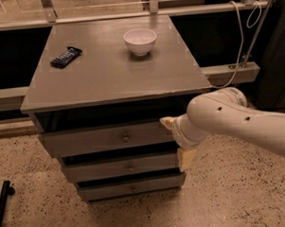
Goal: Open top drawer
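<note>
The grey cabinet [112, 79] has three stacked drawers. The top drawer [96, 140] is the widest, with a small round brass knob [125, 138] at its centre. A dark gap shows between its front panel and the cabinet top. My gripper [174, 133] sits at the end of the white arm [237, 120], which reaches in from the right. It is at the right end of the top drawer's front and covers that end. It is well to the right of the knob and does not touch it.
A white bowl [140, 41] and a dark flat packet [65, 57] lie on the cabinet top. Two narrower drawers [126, 168] sit below the top one. A cable [236, 45] hangs at the right. A black object [2, 206] stands on the speckled floor at the lower left.
</note>
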